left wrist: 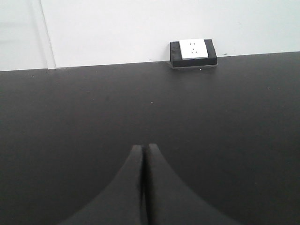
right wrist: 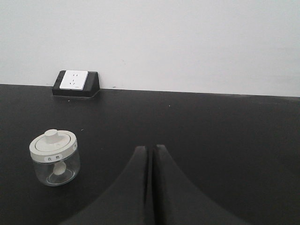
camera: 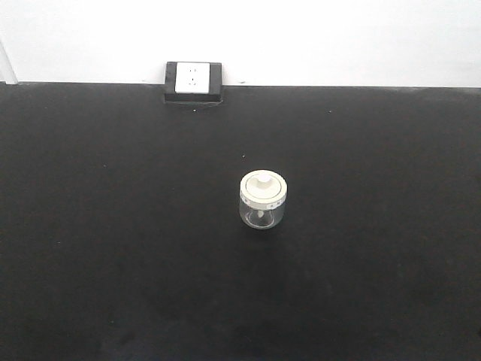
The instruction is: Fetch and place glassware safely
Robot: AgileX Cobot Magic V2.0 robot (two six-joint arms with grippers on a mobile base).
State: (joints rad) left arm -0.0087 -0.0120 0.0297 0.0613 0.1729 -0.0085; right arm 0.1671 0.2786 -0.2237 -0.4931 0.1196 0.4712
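Observation:
The glassware [camera: 263, 199] is a small squat clear jar with a cream-white knobbed lid, standing upright near the middle of the black table. The right wrist view shows the same glassware [right wrist: 54, 158] to the left of my right gripper [right wrist: 150, 147], well apart from it. That gripper's two black fingers are pressed together with nothing between them. My left gripper [left wrist: 144, 146] is also shut and empty over bare black tabletop; the jar is outside the left wrist view. Neither gripper appears in the front view.
A black block with a white power socket [camera: 193, 80] sits at the table's far edge against the white wall; the socket [left wrist: 193, 50] [right wrist: 75, 82] shows in both wrist views. The black tabletop [camera: 113, 248] extends on all sides of the jar.

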